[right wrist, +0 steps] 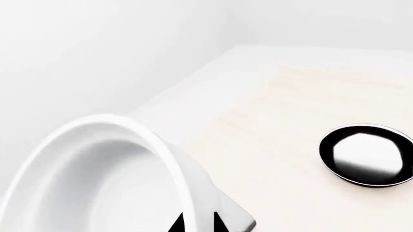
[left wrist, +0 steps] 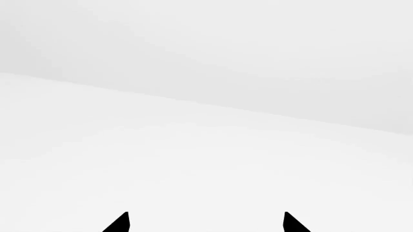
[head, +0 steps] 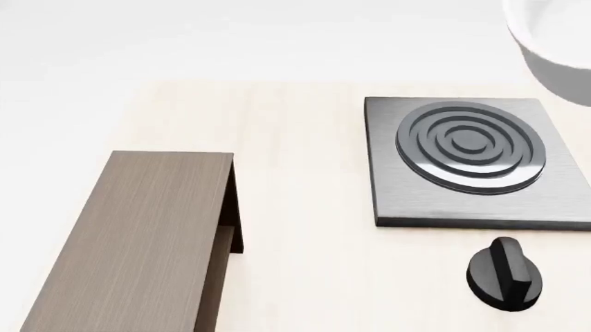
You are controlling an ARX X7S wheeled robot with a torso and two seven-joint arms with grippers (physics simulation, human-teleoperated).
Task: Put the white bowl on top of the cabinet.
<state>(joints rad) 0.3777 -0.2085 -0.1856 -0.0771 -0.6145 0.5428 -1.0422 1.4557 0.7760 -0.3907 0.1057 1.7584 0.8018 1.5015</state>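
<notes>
The white bowl (head: 554, 41) hangs in the air at the head view's top right, above the far right of the stove plate, partly cut off by the frame. In the right wrist view the bowl (right wrist: 110, 179) fills the lower part, and my right gripper (right wrist: 198, 223) is shut on its thick rim, one black fingertip on each side of the wall. The cabinet (head: 138, 242) is a long brown-grey wood box at the head view's lower left, its flat top bare. My left gripper (left wrist: 206, 222) is open and empty, facing only white surface. Neither gripper shows in the head view.
A square grey stove plate (head: 388, 200) with a ringed burner lies at the right of the pale wooden table (head: 295, 277). A black knob (head: 503, 273) sits in front of it. A black frying pan (right wrist: 368, 154) lies on the table in the right wrist view.
</notes>
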